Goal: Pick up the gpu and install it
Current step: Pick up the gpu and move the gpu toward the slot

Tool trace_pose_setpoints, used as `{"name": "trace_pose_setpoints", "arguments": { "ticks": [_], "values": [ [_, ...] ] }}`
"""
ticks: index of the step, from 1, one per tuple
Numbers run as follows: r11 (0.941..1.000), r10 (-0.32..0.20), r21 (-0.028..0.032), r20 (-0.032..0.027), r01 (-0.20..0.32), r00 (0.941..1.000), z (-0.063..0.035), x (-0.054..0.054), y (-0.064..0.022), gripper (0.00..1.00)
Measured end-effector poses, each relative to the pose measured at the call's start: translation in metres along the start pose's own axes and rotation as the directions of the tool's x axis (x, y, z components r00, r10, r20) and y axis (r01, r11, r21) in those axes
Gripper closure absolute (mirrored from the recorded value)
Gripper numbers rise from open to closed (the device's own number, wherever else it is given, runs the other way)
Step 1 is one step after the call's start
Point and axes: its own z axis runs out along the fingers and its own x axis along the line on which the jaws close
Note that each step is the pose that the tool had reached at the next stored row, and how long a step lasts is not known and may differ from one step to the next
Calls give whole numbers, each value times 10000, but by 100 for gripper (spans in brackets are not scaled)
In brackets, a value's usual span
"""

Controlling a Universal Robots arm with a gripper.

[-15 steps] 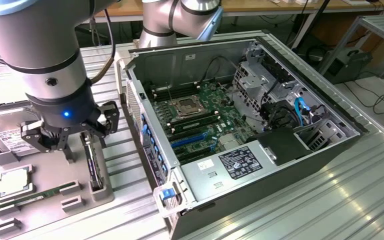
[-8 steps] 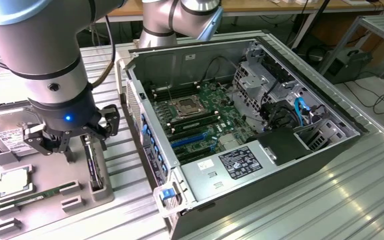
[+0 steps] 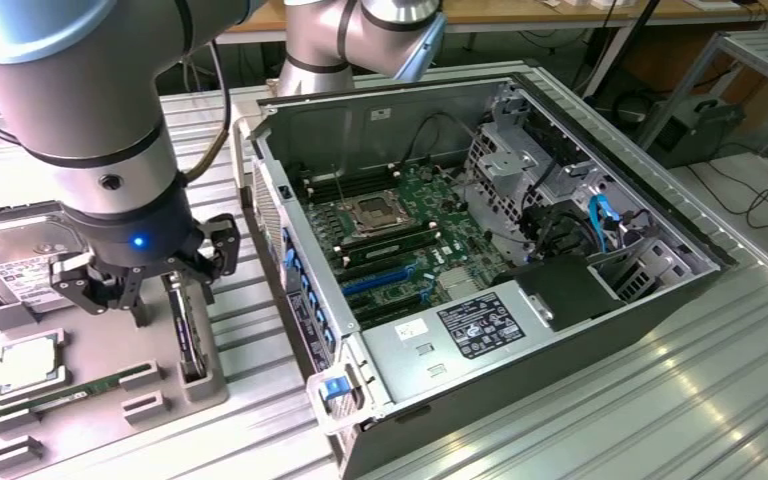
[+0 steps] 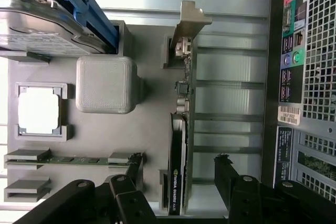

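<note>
The open computer case (image 3: 307, 130) lies on its side and takes the exterior view from the centre out to three o'clock, with the motherboard (image 3: 398, 225) facing up. The robot arm (image 3: 84, 90) hangs from eleven o'clock over a grey tray (image 3: 117, 345) at eight o'clock. A hard drive (image 3: 11, 265) lies at the tray's nine o'clock end. The gripper (image 3: 144, 290) is just above the tray with its fingers (image 4: 226, 174) wide apart, one on each side of the gpu (image 4: 182, 129), and it grips nothing. The gpu stands on its long edge in a slot at the tray's three o'clock side, nearest the case. A memory stick (image 3: 71, 395) and a processor chip (image 3: 31, 362) lie at seven o'clock.
</note>
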Motion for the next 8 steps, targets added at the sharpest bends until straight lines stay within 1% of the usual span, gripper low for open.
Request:
{"name": "trace_pose_setpoints", "arguments": {
  "ticks": [8],
  "values": [
    [10000, 0, -1, 1, 0, 10000, 59, 1, -2, 34]
  ]
}}
